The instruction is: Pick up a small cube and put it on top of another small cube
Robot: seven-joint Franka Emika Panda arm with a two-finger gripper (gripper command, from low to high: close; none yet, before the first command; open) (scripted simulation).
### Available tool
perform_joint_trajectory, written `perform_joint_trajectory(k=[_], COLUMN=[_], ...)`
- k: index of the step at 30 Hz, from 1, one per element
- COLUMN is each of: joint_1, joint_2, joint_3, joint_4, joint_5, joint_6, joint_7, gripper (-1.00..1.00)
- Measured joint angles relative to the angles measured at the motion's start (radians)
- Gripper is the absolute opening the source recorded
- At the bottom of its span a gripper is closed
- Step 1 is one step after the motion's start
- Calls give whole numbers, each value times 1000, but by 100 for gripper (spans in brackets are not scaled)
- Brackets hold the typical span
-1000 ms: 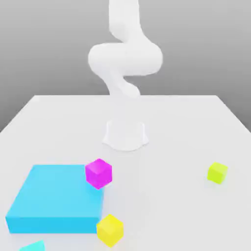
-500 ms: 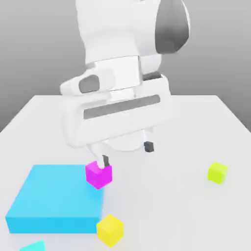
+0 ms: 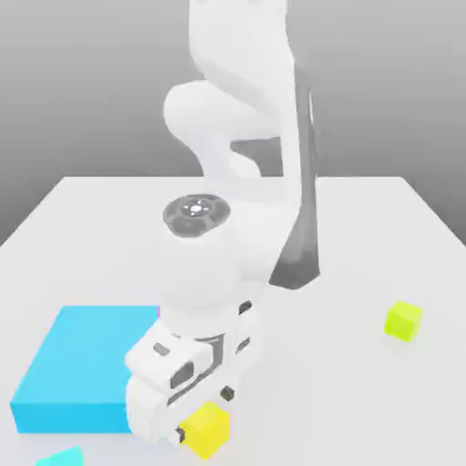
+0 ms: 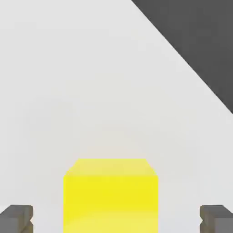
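The small golden-yellow cube (image 3: 210, 430) rests on the white table (image 3: 382, 237) near the front edge, just to the exterior view's right of the blue slab. My gripper (image 3: 204, 417) has come down over it. In the hand view the cube (image 4: 110, 200) sits midway between the two dark fingertips (image 4: 16, 219), with a clear gap of table on each side, so the gripper (image 4: 116, 219) is open and touches nothing. The other small cube, lime yellow-green (image 3: 402, 320), stands alone far off at the exterior view's right.
A flat cyan-blue slab (image 3: 82, 364) lies at the exterior view's left front, close beside the hand. A teal piece (image 3: 60, 458) pokes in at the bottom left corner. The arm's white body (image 3: 237, 227) rises over the table's middle.
The hand has swung from above the magenta cube down to the golden-yellow cube and now straddles it. The arm now covers the magenta cube. The fingers stand about as wide open as before.
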Motion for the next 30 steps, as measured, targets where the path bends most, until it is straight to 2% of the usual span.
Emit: perform_joint_trajectory(k=[6,12,20,28,30], joint_1=[-4,71,242,592,634], joint_2=[6,-167,-311,-464,-447], joint_3=[4,-83,124,296,317], joint_4=[1,-41,-150,-269,-288], joint_5=[2,-110,-190,-232,-257], joint_6=[3,-126,-169,-191,-148], joint_7=[-2,75,-165,-480,-541], gripper=[-100,-100,-100,-100,-100])
